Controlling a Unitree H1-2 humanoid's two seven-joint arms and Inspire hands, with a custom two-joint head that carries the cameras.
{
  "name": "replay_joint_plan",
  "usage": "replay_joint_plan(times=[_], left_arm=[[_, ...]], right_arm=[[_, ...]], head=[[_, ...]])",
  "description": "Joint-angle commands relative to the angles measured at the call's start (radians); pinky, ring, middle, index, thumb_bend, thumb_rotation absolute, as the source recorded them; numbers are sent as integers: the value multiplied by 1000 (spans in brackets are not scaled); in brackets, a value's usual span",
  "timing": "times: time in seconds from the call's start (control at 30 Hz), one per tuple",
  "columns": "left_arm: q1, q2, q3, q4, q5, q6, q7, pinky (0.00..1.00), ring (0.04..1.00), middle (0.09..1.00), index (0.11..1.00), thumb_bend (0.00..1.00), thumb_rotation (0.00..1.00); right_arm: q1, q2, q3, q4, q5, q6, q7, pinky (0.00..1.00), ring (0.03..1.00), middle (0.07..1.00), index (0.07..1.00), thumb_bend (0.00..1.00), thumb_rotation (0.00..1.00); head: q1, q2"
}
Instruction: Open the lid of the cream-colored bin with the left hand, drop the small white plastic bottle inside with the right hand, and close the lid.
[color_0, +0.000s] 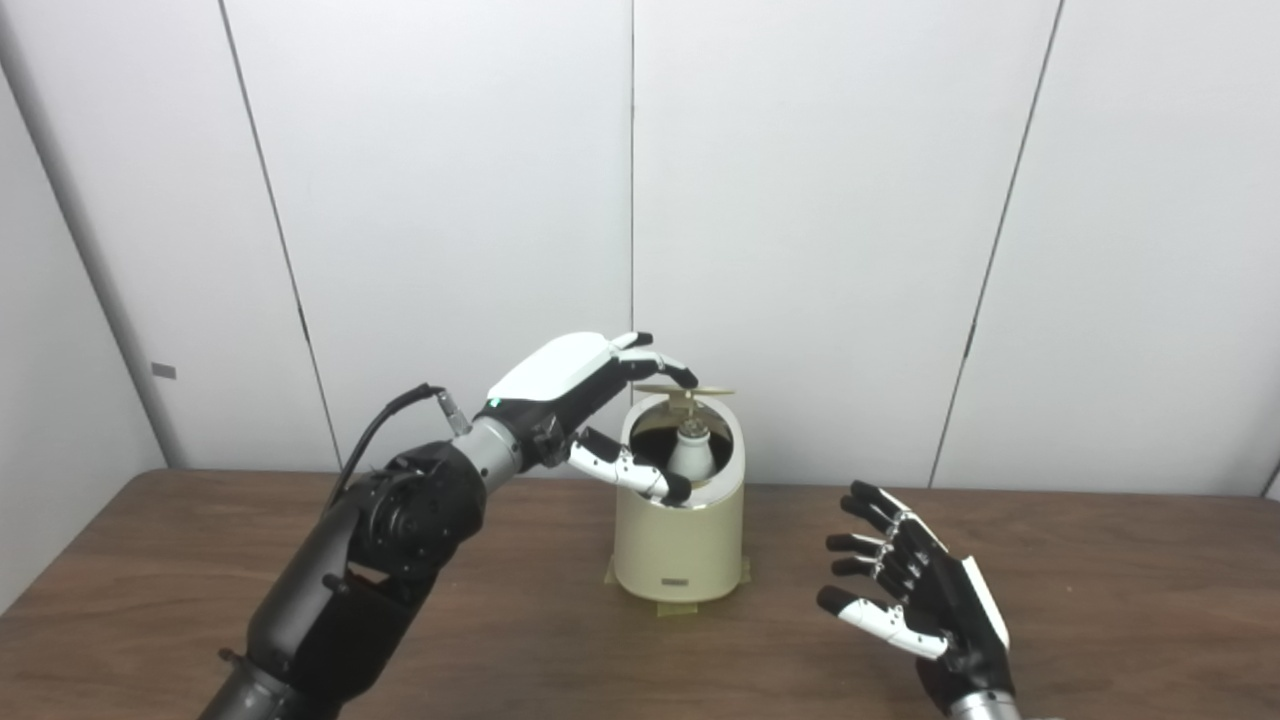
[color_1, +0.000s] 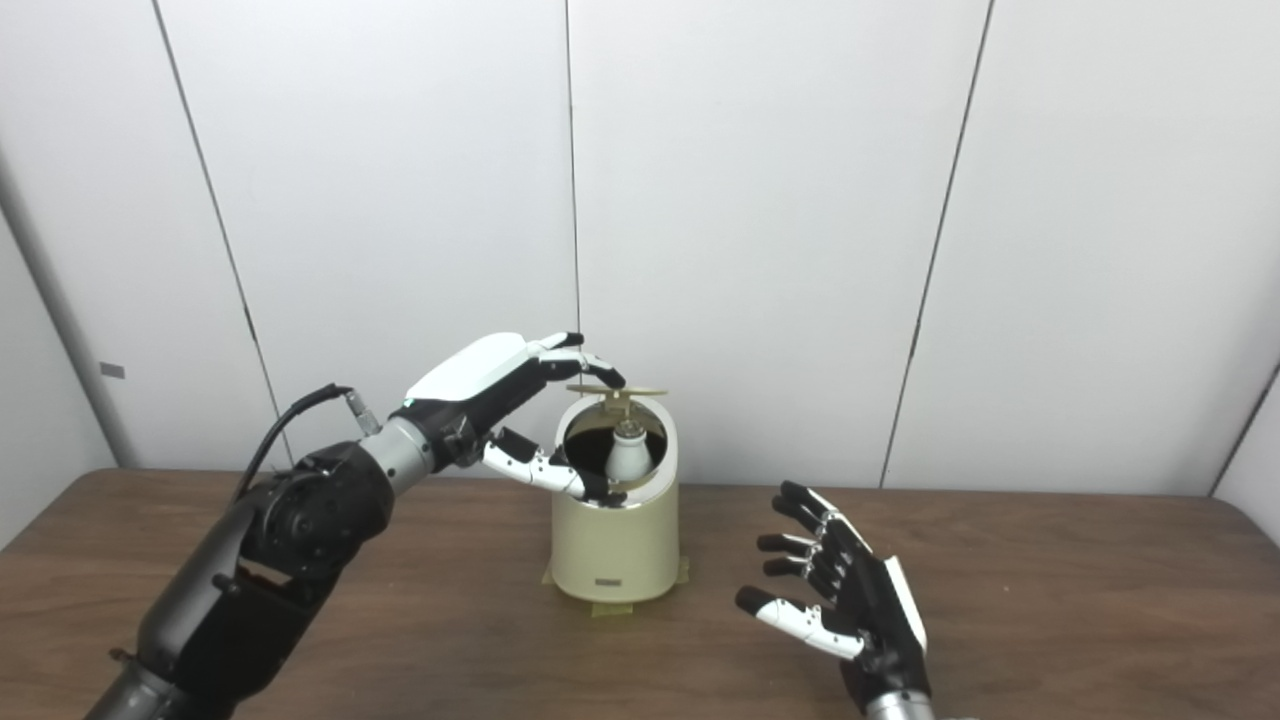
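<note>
The left hand's (color_0: 575, 385) black-tipped fingers (color_0: 668, 368) reach over the raised edge of the thin, flat, gold-coloured swing lid (color_0: 690, 391) of the cream-colored cylindrical plastic bin (color_0: 682, 535), resting on or just above it, while the thumb (color_0: 630, 470) stretches below across the front rim of the bin's mouth; whether the fingers truly pinch the lid or only press it cannot be told from these views. The lid sits tipped level on its pivot, edge-on to the cameras, leaving the dark opening clear. Inside that opening stands the small white plastic bottle (color_0: 691, 450), upright, its cap and shoulders showing above the front rim. The bin stands on the dark brown wood-grain table (color_0: 1100, 590), with strips of yellowish tape (color_0: 680, 606) peeking out at its base, and carries a small dark label (color_0: 676, 582) low on its front, the writing too small to read. The left arm (color_0: 350, 560) rises from the lower left, bent at its black elbow, the wrist angled up and the white-backed hand sloping toward the bin. The right hand (color_1: 845, 595) hovers over the table to the right of the bin, well apart from it, palm turned toward the bin, fingers spread and slightly curled, grasping nothing. Behind the table stand plain white wall panels (color_0: 820, 220).
</note>
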Motion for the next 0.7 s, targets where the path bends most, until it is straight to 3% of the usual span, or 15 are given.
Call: replay_joint_plan(times=[0.0,0.67], left_arm=[[-39,9,8,-3,3,-7,4,1000,1000,888,832,915,448],[-7,20,-13,28,29,-24,-11,1000,1000,847,817,919,452]], right_arm=[[-37,4,-1,-38,4,-10,-7,568,669,819,817,880,242],[-36,4,0,-53,-11,16,-22,611,660,818,807,875,238]], head=[[-1,3],[-13,26]])
